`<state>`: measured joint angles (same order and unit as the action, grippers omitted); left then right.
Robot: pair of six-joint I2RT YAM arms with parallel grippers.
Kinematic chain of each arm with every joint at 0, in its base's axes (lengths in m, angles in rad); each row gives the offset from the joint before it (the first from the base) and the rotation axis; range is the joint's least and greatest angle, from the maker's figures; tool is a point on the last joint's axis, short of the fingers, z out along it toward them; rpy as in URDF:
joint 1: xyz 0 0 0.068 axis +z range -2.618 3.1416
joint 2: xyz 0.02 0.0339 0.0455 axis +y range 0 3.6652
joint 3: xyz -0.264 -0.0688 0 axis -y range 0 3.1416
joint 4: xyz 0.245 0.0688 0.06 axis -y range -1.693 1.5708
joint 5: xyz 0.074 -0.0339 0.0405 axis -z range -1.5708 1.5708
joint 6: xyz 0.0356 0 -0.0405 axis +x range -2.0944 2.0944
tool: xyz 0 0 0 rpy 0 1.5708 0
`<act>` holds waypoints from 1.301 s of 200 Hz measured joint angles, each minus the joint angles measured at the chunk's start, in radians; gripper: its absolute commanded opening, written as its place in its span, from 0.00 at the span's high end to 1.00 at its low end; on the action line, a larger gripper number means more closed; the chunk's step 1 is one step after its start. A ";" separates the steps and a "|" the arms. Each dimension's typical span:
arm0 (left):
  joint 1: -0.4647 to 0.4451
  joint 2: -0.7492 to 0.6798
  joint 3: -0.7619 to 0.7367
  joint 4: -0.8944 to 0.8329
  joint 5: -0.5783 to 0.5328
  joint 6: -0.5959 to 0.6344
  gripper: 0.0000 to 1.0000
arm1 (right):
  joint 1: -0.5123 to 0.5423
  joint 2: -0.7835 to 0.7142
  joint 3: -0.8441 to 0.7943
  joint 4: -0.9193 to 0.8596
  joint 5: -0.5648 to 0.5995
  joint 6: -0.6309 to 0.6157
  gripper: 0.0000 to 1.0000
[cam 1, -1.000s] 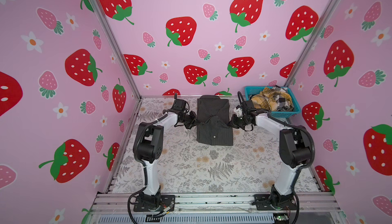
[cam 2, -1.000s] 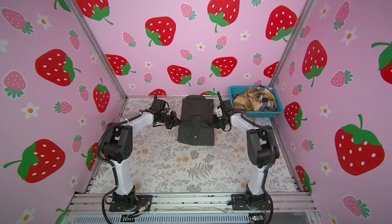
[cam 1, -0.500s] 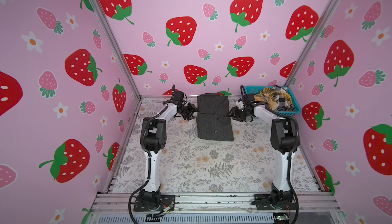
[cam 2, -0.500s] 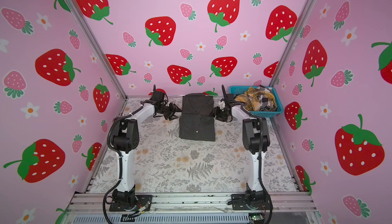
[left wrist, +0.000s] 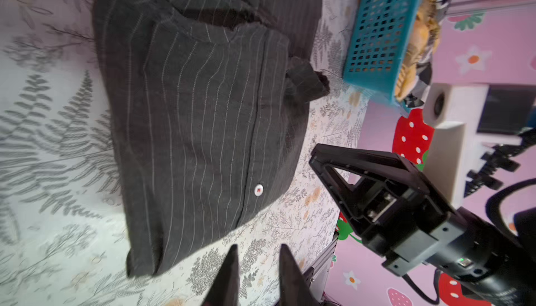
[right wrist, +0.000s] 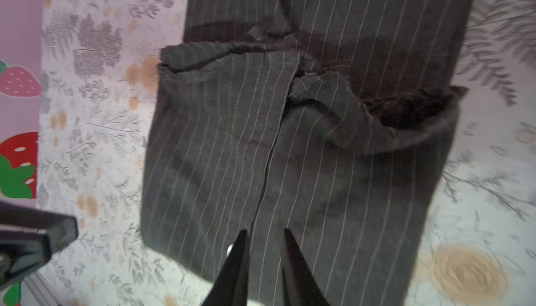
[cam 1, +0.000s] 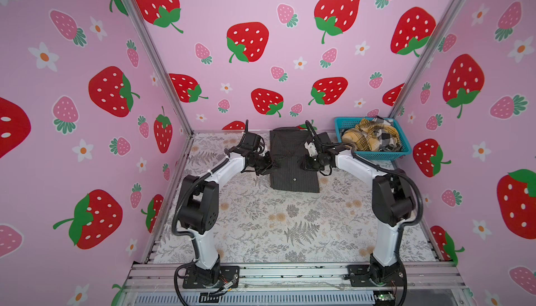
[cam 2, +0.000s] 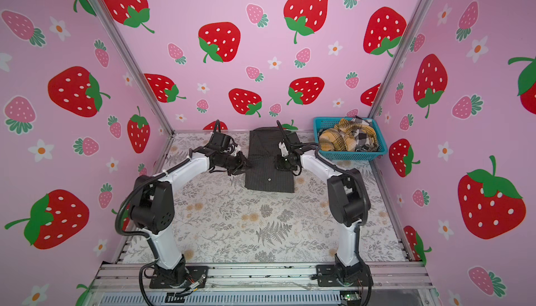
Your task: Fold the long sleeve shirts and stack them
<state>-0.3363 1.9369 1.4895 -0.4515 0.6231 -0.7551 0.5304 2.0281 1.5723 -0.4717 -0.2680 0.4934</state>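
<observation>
Near edge: the floral-print table cover (cam 1: 275,226) lies bare. Mid-table, the left gripper (left wrist: 258,258) hangs just beside the shirt's left edge, over table cover, its fingers a narrow gap apart with nothing between them. The right gripper (right wrist: 265,243) hangs over the shirt's right half, with the same narrow gap, likewise empty. Between them the dark charcoal pinstriped button-up shirt (cam 1: 291,174) lies folded to a rectangle at the table's far centre, its top fold uneven and a cuff (left wrist: 307,82) poking out on the basket side. Far right corner: the teal plastic mesh basket (cam 1: 374,154) holds the mustard-yellow plaid shirt (cam 1: 362,139) and the black-and-white check shirt (cam 1: 387,140), both unfolded. We judge the step to be taking hold of the shirt again after this first fold. To do it well we would lower both grippers straight down before closing them, so the fingertips do not drag the loose top layer, and we would tuck the stray cuff before stacking. A second ago the jaws were closed at the shirt's side edges. Since then they have parted, both grippers have reached farther back and returned, and the near hem sits slightly farther away.
</observation>
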 measured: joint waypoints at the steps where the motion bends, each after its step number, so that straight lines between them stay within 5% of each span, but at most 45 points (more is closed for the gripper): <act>1: 0.000 0.006 0.003 0.000 0.000 0.000 0.80 | 0.000 0.005 0.003 0.000 0.003 0.000 0.80; 28: 0.006 0.156 0.082 -0.003 0.008 -0.001 0.80 | -0.027 0.189 0.159 -0.018 0.015 -0.002 0.84; 46: 0.011 0.198 0.084 -0.016 0.015 -0.002 0.67 | -0.035 0.258 0.233 -0.033 0.024 -0.013 0.85; 82: 0.022 0.075 0.008 -0.031 -0.007 0.023 0.49 | -0.027 0.233 0.216 -0.069 0.079 -0.023 0.83; 122: 0.035 -0.181 -0.132 -0.030 -0.013 0.031 0.72 | 0.056 0.053 0.102 -0.098 0.163 -0.024 0.82; 195: -0.018 0.114 -0.028 -0.040 0.005 0.026 0.90 | 0.111 0.111 0.093 -0.042 0.124 -0.002 0.84; 260: -0.019 0.060 -0.254 -0.007 0.016 0.025 0.93 | 0.132 0.072 -0.074 0.037 0.096 0.026 0.82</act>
<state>-0.3550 1.9968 1.2350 -0.4587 0.6395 -0.7300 0.6624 2.1002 1.4979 -0.4347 -0.1722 0.5194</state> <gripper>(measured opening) 0.069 0.157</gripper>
